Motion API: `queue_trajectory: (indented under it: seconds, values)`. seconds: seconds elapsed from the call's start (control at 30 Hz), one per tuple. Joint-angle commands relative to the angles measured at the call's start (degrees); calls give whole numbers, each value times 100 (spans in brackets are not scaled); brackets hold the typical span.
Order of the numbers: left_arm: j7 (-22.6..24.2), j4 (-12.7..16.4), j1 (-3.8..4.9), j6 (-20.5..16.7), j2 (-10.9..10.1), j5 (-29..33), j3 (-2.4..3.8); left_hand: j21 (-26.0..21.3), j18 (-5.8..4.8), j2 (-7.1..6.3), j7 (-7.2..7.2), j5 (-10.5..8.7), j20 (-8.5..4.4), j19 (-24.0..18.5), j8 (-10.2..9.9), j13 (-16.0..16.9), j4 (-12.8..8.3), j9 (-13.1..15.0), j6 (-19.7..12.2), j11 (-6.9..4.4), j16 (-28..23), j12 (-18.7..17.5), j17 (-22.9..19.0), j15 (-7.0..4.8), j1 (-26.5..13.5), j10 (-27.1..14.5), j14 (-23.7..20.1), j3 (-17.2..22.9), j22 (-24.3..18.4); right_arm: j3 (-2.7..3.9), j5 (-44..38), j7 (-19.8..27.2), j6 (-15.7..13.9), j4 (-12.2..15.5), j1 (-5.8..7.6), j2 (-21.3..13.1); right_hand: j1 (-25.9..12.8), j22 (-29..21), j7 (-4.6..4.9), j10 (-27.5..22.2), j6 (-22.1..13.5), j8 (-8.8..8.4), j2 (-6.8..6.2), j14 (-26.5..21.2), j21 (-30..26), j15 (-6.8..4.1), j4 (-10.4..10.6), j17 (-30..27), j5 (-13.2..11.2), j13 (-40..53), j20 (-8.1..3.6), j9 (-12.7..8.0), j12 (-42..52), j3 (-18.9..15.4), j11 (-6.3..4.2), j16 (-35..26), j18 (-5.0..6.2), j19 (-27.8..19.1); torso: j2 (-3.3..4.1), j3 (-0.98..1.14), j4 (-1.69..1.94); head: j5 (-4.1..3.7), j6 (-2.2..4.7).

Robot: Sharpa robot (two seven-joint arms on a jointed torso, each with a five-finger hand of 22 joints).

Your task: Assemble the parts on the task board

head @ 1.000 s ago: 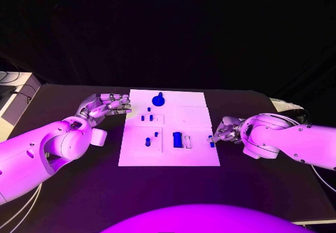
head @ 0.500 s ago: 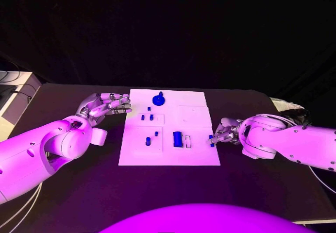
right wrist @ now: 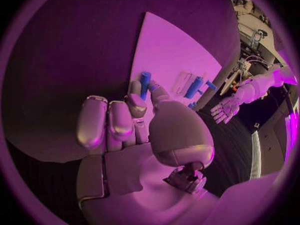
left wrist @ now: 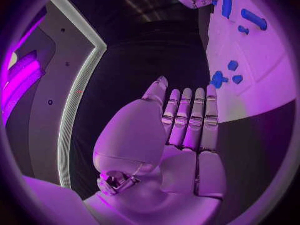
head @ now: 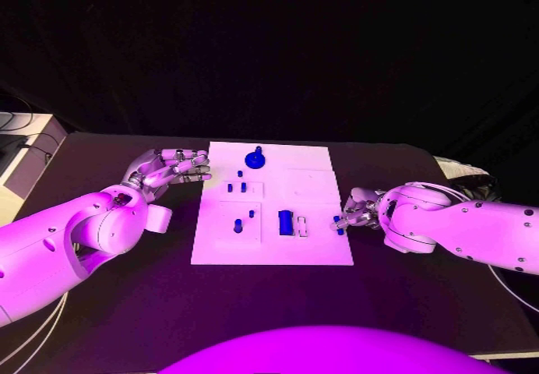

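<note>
Right hand at the task board's right edge, pinching a small blue peg between thumb and fingertip, other fingers curled, probably poised to seat it. Left hand hovers just off the board's left edge, fingers straight and close together, holding nothing, likely kept clear. Board is a flat white matte plate on the black desk. Loose parts on it: round blue knob near the far edge, blue rectangular block mid-board, short pegs in recessed squares. All look like smooth hard plastic.
</note>
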Motion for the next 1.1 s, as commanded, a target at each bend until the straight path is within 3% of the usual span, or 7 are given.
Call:
queue_trajectory:
  seconds: [0.03, 0.17, 0.27, 0.37, 0.47, 0.87, 1.1]
  values:
    - [45, 20, -3, 90, 0, -11, 3, -28, 101, 33, 38, -4, 36, -6, -1, -1, 15, 0, 3, 10, -20, -12, -3, -2, -19, -36, -5, 4, -6, -36, -118, -11, 128, -43, -71, 48, 221, 885, -23, -44, -54, -93, 32, -8, -22, -24, -167, -7, 45, 4, -6, -433, -17, 256, -32, -35, -52, 143, 2, 0, -10, 11, -4]
    - [42, 25, -5, 90, -4, -11, 3, -29, 101, 39, 42, -4, 37, -8, -1, -1, 14, 0, -3, 13, -20, -11, -4, -1, -13, -40, -9, 8, -6, -37, -77, 10, 154, -24, -87, 60, 256, 884, -36, -61, -63, -106, -72, -9, -29, -25, -393, -7, 185, -3, -11, -503, -20, 736, -32, -45, -56, 139, -4, 1, -9, 19, -6]
    - [38, 28, -7, 90, -8, -11, 3, -30, 101, 40, 54, -2, 37, -10, -3, -1, 12, -1, -21, 17, -20, -12, -4, 3, -8, -50, -14, 12, -6, -37, 10, 33, 145, 11, -96, 59, 328, 884, -26, -86, -117, -107, -135, -13, -36, -23, -648, -12, 469, -21, -14, -525, -46, 1207, -20, -60, -58, 132, -5, 1, -9, 23, -9]
    - [31, 31, -10, 92, -13, -11, 3, -30, 102, 41, 60, -1, 36, -10, -2, -1, 11, -1, -28, 19, -20, -12, -4, 4, -8, -53, -15, 13, -6, -38, 167, 59, 91, 51, -101, 55, 242, 886, 1, -84, -163, -69, -190, -11, -28, -18, -829, -8, 736, -42, -10, -458, -66, 1584, -22, -66, -57, 132, -1, 4, -8, 23, -3]
    - [26, 33, -14, 95, -16, -11, 3, -30, 102, 41, 72, -3, 38, -11, -5, -1, 10, -2, -38, 21, -21, -12, -4, 3, -7, -58, -18, 13, -6, -37, 368, 84, -13, 96, -104, 43, 118, 883, 48, -86, -267, 11, -187, -11, -37, -3, -1045, -10, 855, -77, 5, -236, -97, 1886, -4, -78, -46, 127, -1, 3, -9, 32, 4]
    - [16, 37, -22, 106, -29, -11, 3, -31, 101, 42, 73, -5, 38, -14, 0, -1, 8, 0, -41, 24, -20, -13, -4, 6, -5, -68, -22, 15, -7, -11, 1238, 239, -527, 359, 34, -77, -10, 880, 132, -70, -228, 30, -146, -13, -28, 7, -1429, -41, 1257, -99, 21, -76, -84, 2322, 8, -106, -21, 118, -1, -1, -8, 50, -2]
    - [13, 37, -24, 111, -31, -11, 3, -31, 101, 42, 73, -5, 38, -14, 0, -1, 8, 0, -41, 24, -20, -13, -4, 6, -5, -68, -22, 15, -7, -2, 1439, 281, -714, 526, 153, -93, -42, 880, 130, -60, -201, 29, -146, -13, -18, 4, -1486, -50, 1342, -99, 18, -67, -74, 2350, 2, -109, -19, 117, -5, -4, -8, 62, -1]
